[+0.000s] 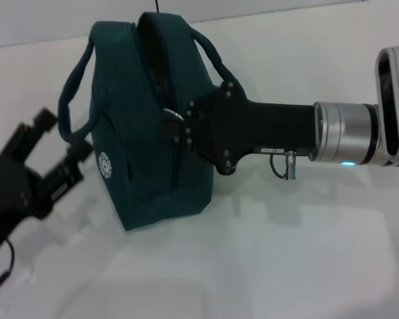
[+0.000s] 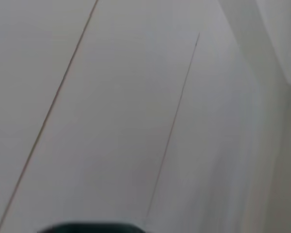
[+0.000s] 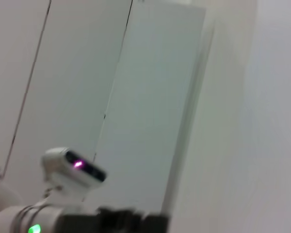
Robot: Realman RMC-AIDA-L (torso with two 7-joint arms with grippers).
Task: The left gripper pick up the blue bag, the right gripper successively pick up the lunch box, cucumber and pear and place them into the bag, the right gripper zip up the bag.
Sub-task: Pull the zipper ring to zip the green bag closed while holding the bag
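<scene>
The blue bag (image 1: 153, 133) stands upright on the white table in the head view. Its silver ring zip pull (image 1: 173, 114) shows on the near face. My right gripper (image 1: 175, 126) reaches in from the right and is shut on the zip pull. My left gripper (image 1: 78, 150) is at the bag's left side, open at the left handle (image 1: 68, 100), which is pulled out from the bag. The lunch box, the cucumber and the pear are out of view.
The white table (image 1: 266, 266) spreads out in front of and to the right of the bag. Both wrist views show mostly pale wall panels. The right wrist view also shows a white camera unit (image 3: 72, 167) with a purple light.
</scene>
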